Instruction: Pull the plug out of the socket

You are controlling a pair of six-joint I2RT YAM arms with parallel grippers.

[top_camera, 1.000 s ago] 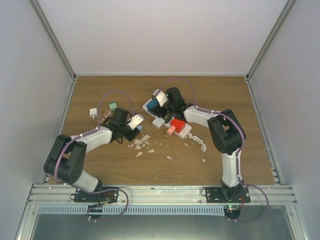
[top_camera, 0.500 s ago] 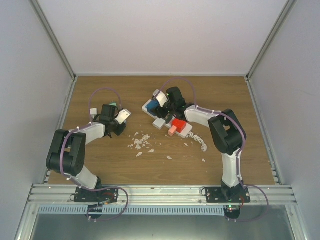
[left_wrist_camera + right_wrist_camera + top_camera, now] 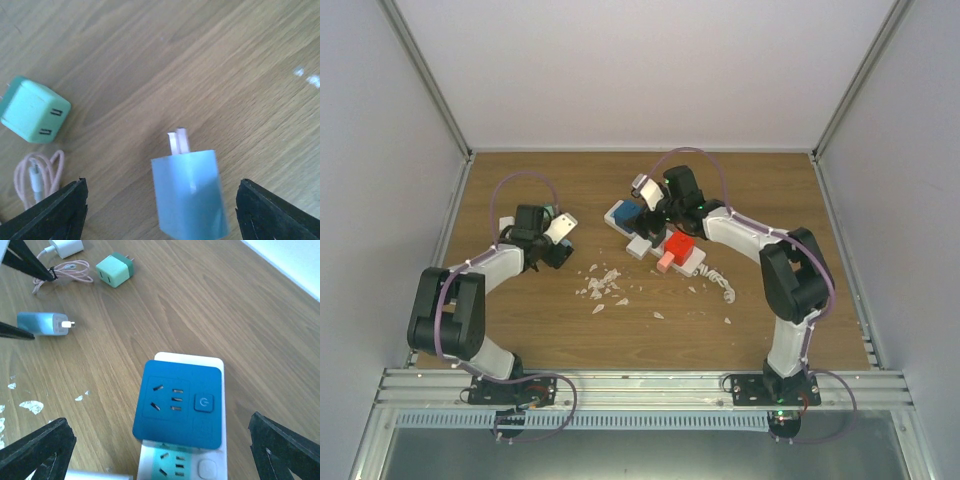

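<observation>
The plug (image 3: 190, 195), a small light-blue block with two white prongs, is off the socket and on the wood between my left gripper's (image 3: 161, 200) open fingers (image 3: 55, 215), touching neither. In the right wrist view the plug (image 3: 42, 323) shows far left of the socket (image 3: 180, 405), a white strip with a dark-blue outlet face at its end and a pale green face below. My right gripper (image 3: 159, 420) stands open above that blue face, holding nothing. From above, the left gripper (image 3: 558, 252) is well left of the socket (image 3: 623, 213), and the right gripper (image 3: 642, 215) is over it.
A mint-green charger (image 3: 32, 110) and a coiled pink cable (image 3: 40, 175) lie left of the plug, with a white charger (image 3: 67, 246) beyond. A red block (image 3: 678, 245) and a salmon one (image 3: 663, 262) sit on the strip. White crumbs (image 3: 603, 285) litter the wood; a coiled cord (image 3: 718, 280) trails right.
My left arm carried the blue plug left, away from the strip, then opened and let it go. My right gripper opened and drew back from the strip.
</observation>
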